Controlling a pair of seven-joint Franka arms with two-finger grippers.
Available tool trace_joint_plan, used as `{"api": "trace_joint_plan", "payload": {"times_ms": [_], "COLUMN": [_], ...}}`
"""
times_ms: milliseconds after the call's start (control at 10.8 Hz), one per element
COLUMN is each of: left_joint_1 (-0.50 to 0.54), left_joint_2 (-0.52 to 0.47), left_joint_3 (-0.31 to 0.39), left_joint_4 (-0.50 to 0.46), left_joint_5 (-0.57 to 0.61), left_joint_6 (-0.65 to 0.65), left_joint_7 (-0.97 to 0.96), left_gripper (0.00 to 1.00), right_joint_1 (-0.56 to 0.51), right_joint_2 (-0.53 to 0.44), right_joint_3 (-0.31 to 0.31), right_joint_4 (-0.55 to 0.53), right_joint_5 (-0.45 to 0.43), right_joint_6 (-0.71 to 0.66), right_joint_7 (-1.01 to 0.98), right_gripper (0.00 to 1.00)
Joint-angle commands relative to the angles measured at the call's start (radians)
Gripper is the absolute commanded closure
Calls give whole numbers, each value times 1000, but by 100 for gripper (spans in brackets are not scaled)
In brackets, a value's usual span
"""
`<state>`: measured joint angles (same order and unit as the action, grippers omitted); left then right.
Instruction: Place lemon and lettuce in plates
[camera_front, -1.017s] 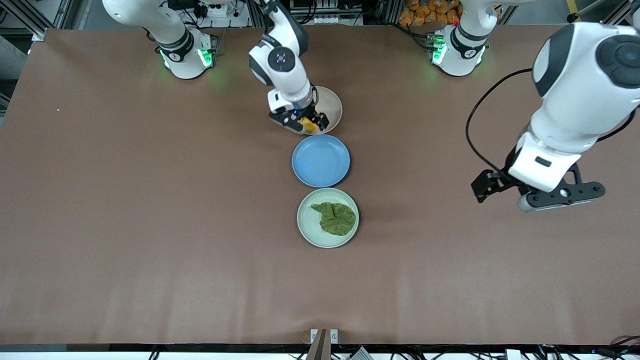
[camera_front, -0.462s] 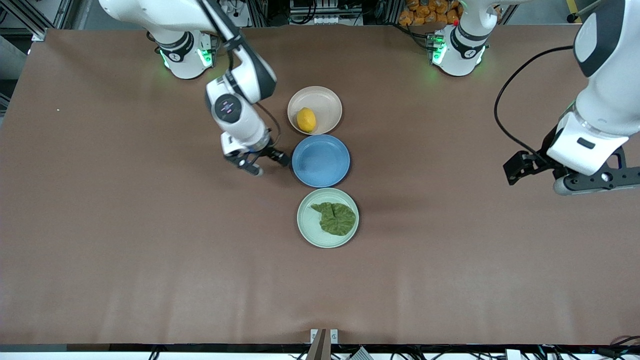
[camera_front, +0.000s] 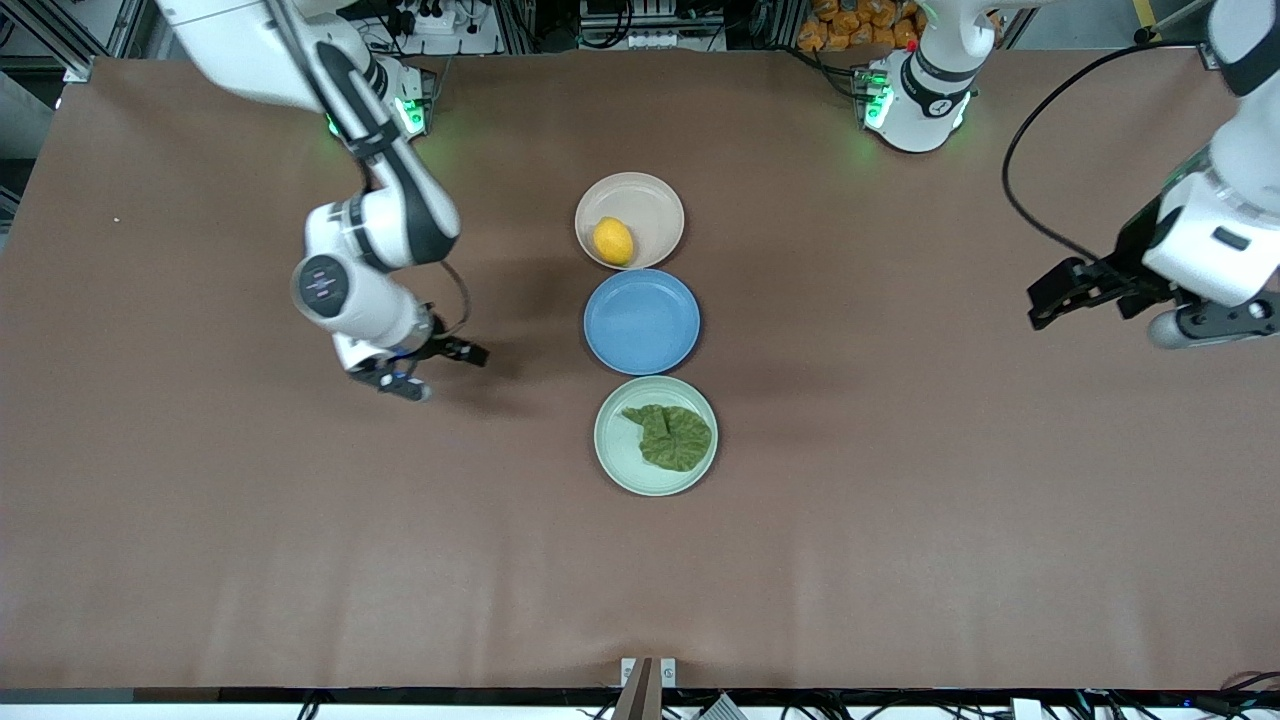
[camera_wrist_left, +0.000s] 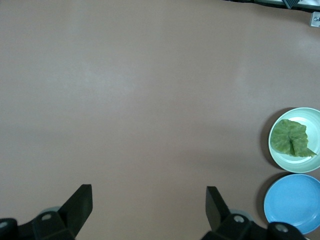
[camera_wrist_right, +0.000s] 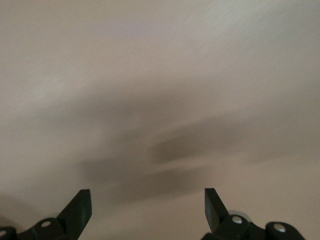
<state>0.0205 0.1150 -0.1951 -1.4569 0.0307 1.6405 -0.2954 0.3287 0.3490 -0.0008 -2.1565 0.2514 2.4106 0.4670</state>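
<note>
The lemon (camera_front: 613, 241) lies in the pale beige plate (camera_front: 655, 200), the plate farthest from the front camera. The lettuce (camera_front: 670, 436) lies in the mint green plate (camera_front: 613, 452), the nearest one; in the left wrist view the lettuce (camera_wrist_left: 291, 139) also shows in the mint green plate (camera_wrist_left: 280, 156). My right gripper (camera_front: 438, 372) is open and empty over bare table, toward the right arm's end from the plates; in its wrist view the right gripper (camera_wrist_right: 148, 205) sees only table. My left gripper (camera_front: 1205, 325) is open and empty, high over the left arm's end of the table; its wrist view shows the left gripper (camera_wrist_left: 148, 205) with jaws wide.
A blue plate (camera_front: 642, 321) sits empty between the beige and mint plates, the three in a row down the middle of the table. The blue plate (camera_wrist_left: 295, 202) also shows in the left wrist view. A black cable hangs from the left arm.
The right gripper let go of the lemon in the beige plate and swung away toward the right arm's end. The left gripper withdrew toward the left arm's end.
</note>
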Motion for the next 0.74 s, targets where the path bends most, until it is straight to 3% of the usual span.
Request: {"api": "trace_joint_plan", "payload": {"times_ms": [0, 185, 370, 647], "left_joint_1": [24, 62, 65, 69], "left_joint_2": [-72, -89, -118, -127], "left_joint_3": [-7, -16, -17, -41], "left_joint_4": [-31, -30, -34, -42], "left_joint_5": [-22, -31, -32, -32], "left_joint_6": [-57, -120, -128, -139], "left_joint_7": [149, 196, 196, 193], "left_gripper": [0, 0, 0, 0], "right_joint_1": [-97, -181, -258, -267], "right_joint_2": [-12, -7, -2, -5], "right_joint_3": [-16, -35, -35, -36], "right_joint_4": [3, 3, 4, 0], "right_joint_5": [-45, -102, -104, -104], "right_joint_6": [-30, -28, -21, -14], "right_joint_7": [-209, -345, -482, -515], "right_gripper": [0, 0, 0, 0]}}
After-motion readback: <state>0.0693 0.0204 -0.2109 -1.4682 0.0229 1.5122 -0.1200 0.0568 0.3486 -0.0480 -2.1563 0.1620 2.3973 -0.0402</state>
